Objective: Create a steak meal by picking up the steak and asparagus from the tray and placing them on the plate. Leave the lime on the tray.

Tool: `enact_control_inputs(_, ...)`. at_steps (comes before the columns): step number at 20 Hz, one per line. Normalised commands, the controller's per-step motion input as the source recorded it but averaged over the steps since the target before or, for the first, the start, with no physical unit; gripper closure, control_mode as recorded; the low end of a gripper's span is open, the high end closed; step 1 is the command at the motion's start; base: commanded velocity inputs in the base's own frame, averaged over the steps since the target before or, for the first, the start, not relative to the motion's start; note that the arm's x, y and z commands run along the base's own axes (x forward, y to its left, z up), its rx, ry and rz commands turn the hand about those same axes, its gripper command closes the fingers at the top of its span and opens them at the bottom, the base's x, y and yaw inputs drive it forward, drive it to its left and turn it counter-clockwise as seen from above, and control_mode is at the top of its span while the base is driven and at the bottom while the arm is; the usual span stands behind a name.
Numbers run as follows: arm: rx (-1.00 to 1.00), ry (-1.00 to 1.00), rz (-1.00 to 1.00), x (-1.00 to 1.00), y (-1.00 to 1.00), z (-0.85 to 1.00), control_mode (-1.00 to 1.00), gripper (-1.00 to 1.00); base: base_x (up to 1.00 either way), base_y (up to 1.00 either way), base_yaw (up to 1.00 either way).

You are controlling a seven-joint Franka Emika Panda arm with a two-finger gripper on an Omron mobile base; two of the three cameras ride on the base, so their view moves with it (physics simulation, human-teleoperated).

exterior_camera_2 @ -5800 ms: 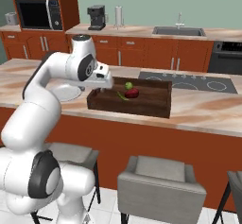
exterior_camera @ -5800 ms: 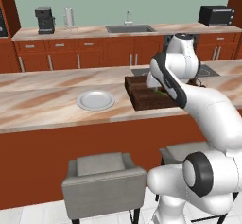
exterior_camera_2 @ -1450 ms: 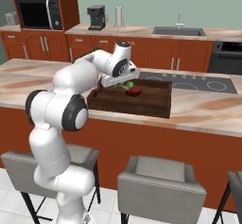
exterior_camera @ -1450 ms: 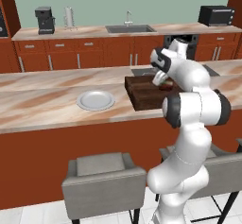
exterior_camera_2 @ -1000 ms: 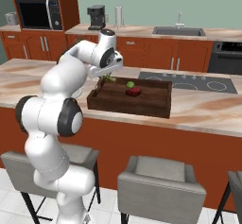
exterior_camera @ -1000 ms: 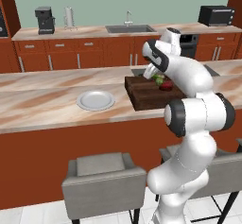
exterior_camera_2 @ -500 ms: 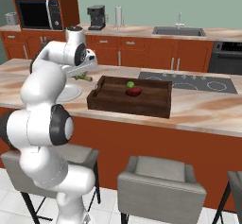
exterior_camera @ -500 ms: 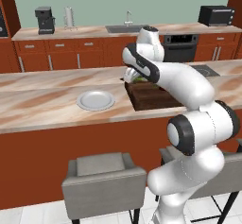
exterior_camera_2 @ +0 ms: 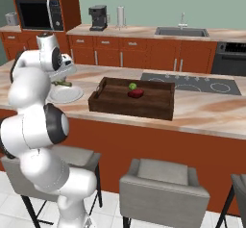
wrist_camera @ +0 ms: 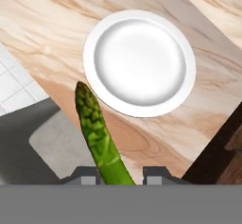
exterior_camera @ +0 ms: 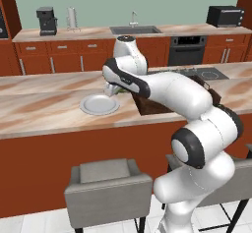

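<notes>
My gripper [wrist_camera: 120, 176] is shut on the asparagus [wrist_camera: 99, 135], a thin green stalk that sticks out from between the fingertips. It hangs above the counter by the rim of the round pale plate [wrist_camera: 139, 62], which has nothing on it. In the right base view the asparagus [exterior_camera_2: 61, 82] shows just above the plate [exterior_camera_2: 67, 95], with the gripper [exterior_camera_2: 65, 78] over it. The dark red steak [exterior_camera_2: 136, 93] and the round green lime [exterior_camera_2: 132, 85] lie side by side in the brown wooden tray [exterior_camera_2: 110, 104]. In the left base view the gripper [exterior_camera: 115, 87] hovers beside the plate [exterior_camera: 100, 104], and the arm hides most of the tray [exterior_camera: 147, 106].
The marbled counter [exterior_camera_2: 206, 109] runs left to right, with grey stools [exterior_camera_2: 161, 181] in front of it. A cooktop [exterior_camera_2: 192, 83] lies behind the tray. The back counter holds a sink [exterior_camera_2: 181, 31] and a coffee machine [exterior_camera_2: 98, 17].
The arm has swung left from the tray to the plate, carrying the asparagus out of the tray. The steak and lime have stayed put.
</notes>
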Motion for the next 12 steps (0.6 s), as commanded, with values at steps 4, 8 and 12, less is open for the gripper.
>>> enact_control_inputs(4,-0.01,0.00,0.00,0.06,0.66,-0.26,-1.00,1.00,0.00,0.00,0.00)
enact_control_inputs(8,0.00,0.00,0.00,0.18,0.54,-0.35,-1.00,1.00,0.00,0.00,0.00)
enact_control_inputs(12,0.00,0.00,0.00,0.24,0.41,-0.42,-1.00,1.00,0.00,0.00,0.00)
